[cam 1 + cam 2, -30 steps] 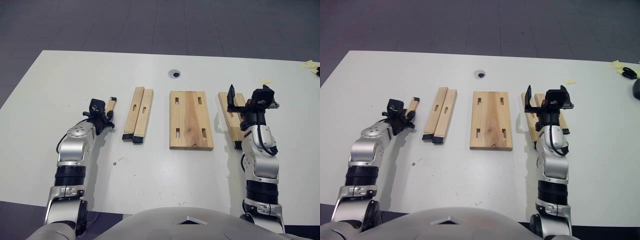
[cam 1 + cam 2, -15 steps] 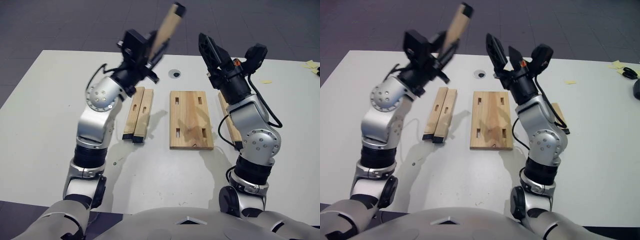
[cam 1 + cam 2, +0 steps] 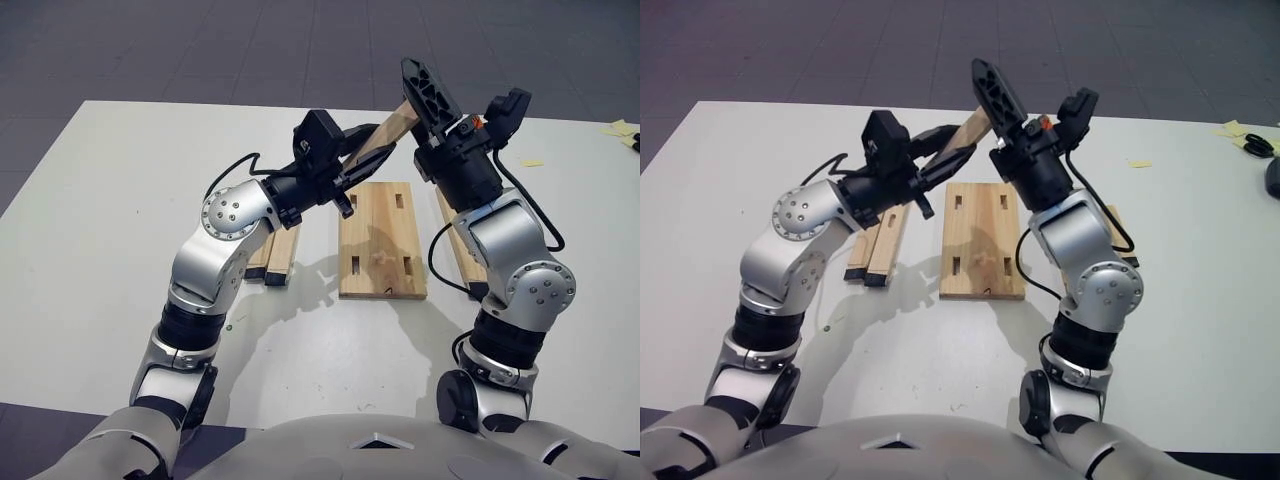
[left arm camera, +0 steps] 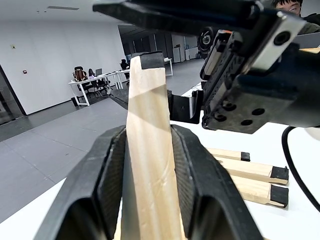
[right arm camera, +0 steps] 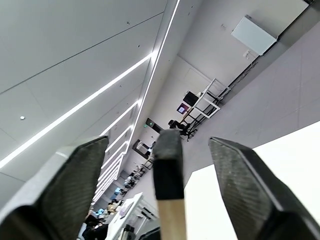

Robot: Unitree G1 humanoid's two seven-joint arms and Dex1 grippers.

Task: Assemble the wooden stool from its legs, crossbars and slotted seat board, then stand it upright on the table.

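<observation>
- One leg point(image 3: 388, 130) hangs over the seat board point(image 3: 378, 245), pinched by the left end effector point(image 3: 348, 168); the right end effector point(image 5: 161, 152) is spread around its capped tip.
- Nothing is joined yet; other pieces point(image 3: 275, 262) lie on the worktop point(image 3: 120, 220).

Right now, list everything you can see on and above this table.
Table: one, white, under everything.
Seat board: one, pale wood, table centre.
Slotted pieces: two, pale wood with black ends, left of board, partly behind left arm.
Other pieces: count unclear, pale wood, right of board, behind right arm.
Leg: one, pale wood, black tip, above board.
Notes: few, yellow, far right edge.
Left hand: shut on leg.
Right hand: open around leg's tip.
</observation>
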